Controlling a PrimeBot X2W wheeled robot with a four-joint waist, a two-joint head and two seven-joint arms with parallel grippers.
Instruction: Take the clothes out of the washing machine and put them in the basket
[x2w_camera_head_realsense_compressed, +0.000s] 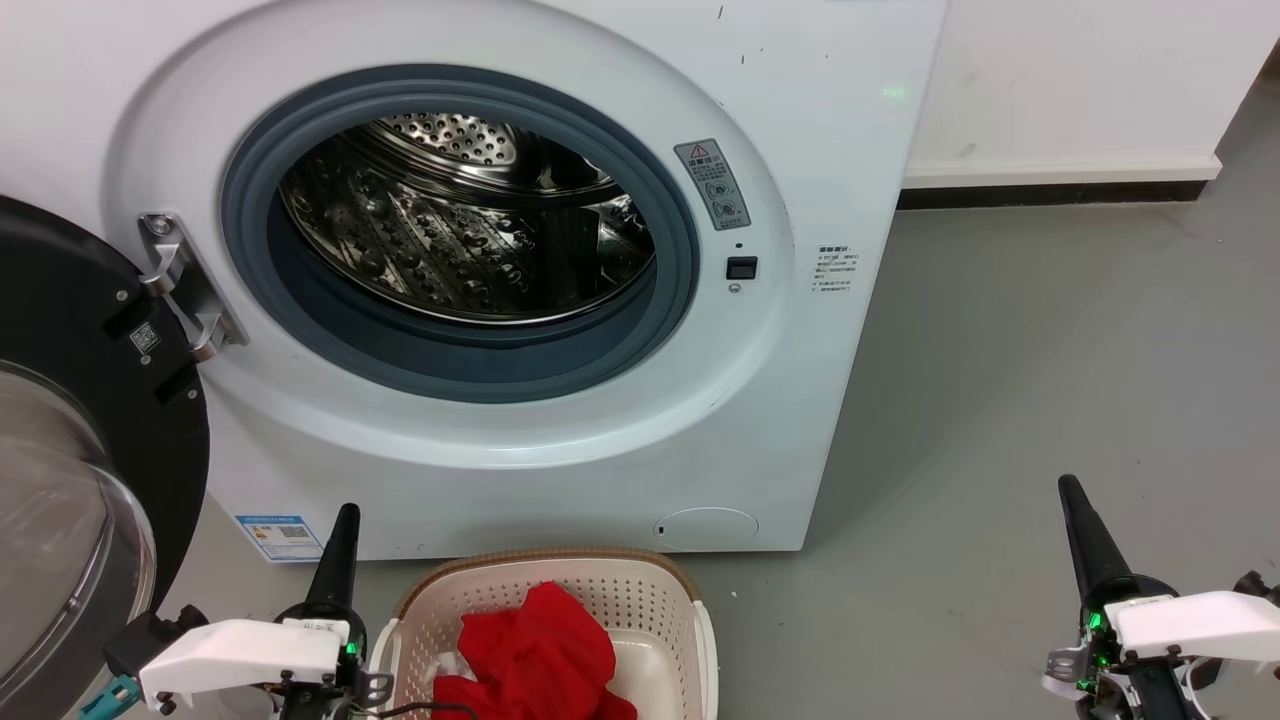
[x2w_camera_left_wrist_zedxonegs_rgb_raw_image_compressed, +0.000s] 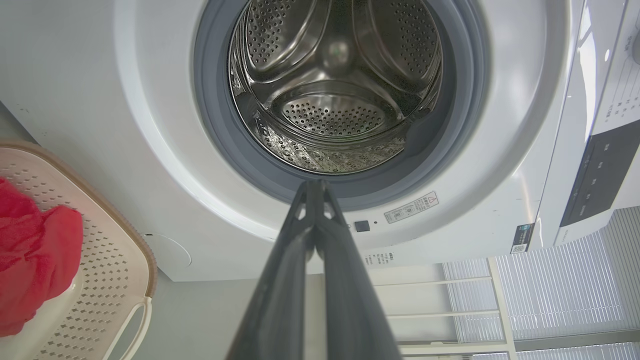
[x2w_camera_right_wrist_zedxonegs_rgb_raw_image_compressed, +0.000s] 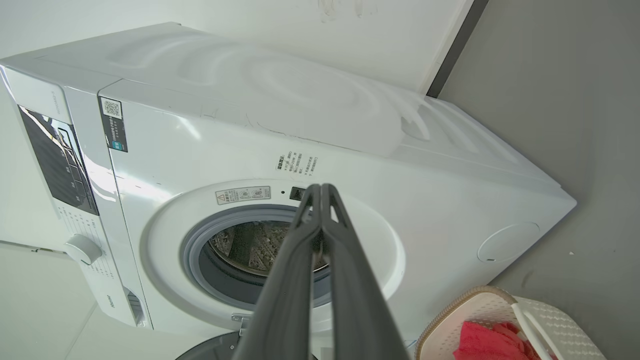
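Pretty sure this one's basically done. The clothes (x2w_camera_head_realsense_compressed: 540, 650), one bright red bundle, are sitting in the basket (x2w_camera_head_realsense_compressed: 640, 600), which is parked on the floor (x2w_camera_head_realsense_compressed: 1000, 400) right in front of the washing machine (x2w_camera_head_realsense_compressed: 560, 450). The door (x2w_camera_head_realsense_compressed: 80, 330) hangs wide open on the left. The drum (x2w_camera_left_wrist_zedxonegs_rgb_raw_image_compressed: 335, 100) looks bare in the left wrist view, just shiny perforated steel and nothing red.

The left gripper (x2w_camera_head_realsense_compressed: 346, 520) sits just beside the basket's left side, fingers pressed together with nothing between them. The right gripper (x2w_camera_head_realsense_compressed: 1072, 495) is well off to the right over the floor, also closed on nothing. My guess is there's nothing left to fetch, maybe just a last look into the drum.

Caveats: in the head view the grey rubber seal (x2w_camera_head_realsense_compressed: 460, 360) hides the lowest front bit of the drum, so a small item down there would be easy to miss. The basket is cut off by the bottom edge, so I can't see the whole garment. I can't make out any lettering either, only a bit of white poking out on its left. The door's cropped too.
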